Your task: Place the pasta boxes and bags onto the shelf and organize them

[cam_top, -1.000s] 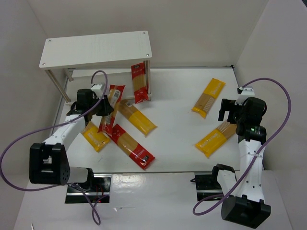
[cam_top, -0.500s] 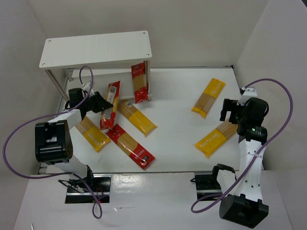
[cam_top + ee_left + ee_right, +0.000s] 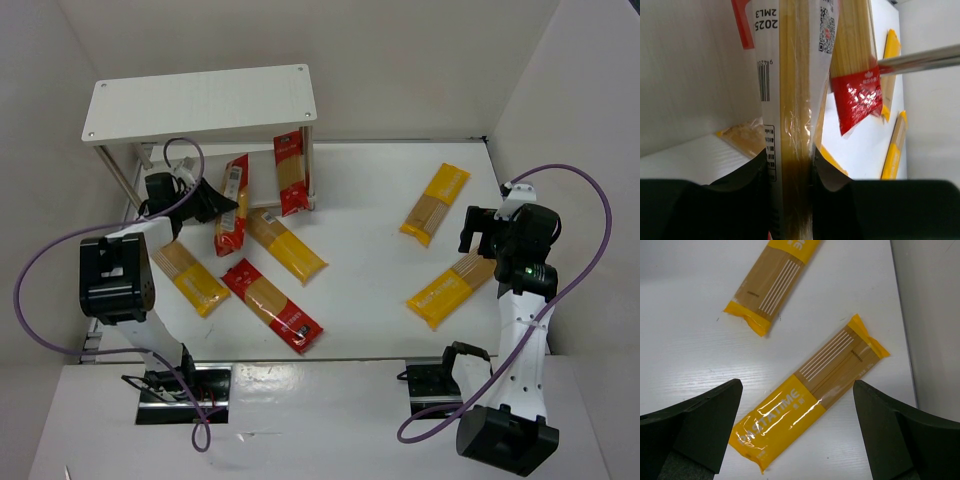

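Note:
My left gripper (image 3: 213,205) is shut on a red spaghetti packet (image 3: 232,203) and holds it tilted, just in front of the white shelf (image 3: 200,100). In the left wrist view the packet (image 3: 792,90) runs up between my shut jaws (image 3: 788,170). A second red packet (image 3: 290,175) leans on the shelf's right front leg. A third red packet (image 3: 272,305) lies on the table. My right gripper (image 3: 490,232) is open and empty above a yellow packet (image 3: 450,287), which lies between my fingers in the right wrist view (image 3: 805,410).
More yellow packets lie at the left (image 3: 190,278), the middle (image 3: 285,245) and the far right (image 3: 435,203). The shelf's metal leg (image 3: 920,59) crosses the left wrist view. White walls close in both sides.
My left gripper has swung back toward the shelf, carrying the red packet with it and turning it more upright. The right arm has barely moved.

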Tool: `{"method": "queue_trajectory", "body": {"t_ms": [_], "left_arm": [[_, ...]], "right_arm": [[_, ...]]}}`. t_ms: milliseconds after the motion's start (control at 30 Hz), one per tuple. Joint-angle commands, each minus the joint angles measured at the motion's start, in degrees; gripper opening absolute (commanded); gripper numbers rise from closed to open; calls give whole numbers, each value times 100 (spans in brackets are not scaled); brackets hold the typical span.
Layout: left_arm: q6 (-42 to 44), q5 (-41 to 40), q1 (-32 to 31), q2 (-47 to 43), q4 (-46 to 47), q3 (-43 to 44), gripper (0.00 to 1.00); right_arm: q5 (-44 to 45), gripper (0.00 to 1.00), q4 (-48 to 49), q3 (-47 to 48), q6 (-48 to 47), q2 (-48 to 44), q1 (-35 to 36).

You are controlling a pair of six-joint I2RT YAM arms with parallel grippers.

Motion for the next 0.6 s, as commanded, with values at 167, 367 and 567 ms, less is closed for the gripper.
{"method": "queue_trajectory", "body": {"t_ms": [167, 367, 567], "left_arm": [[-762, 265, -266, 349, 1108, 1033, 0], [-868, 151, -530, 534, 1178, 1271, 0], [-930, -165, -731, 780, 1179, 1561, 0]], "right_arm": [[-90, 100, 279, -2, -67, -118, -42], [-91, 100, 279, -2, -120, -119, -42], [-91, 100, 279, -2, -120, -172, -42]]}}
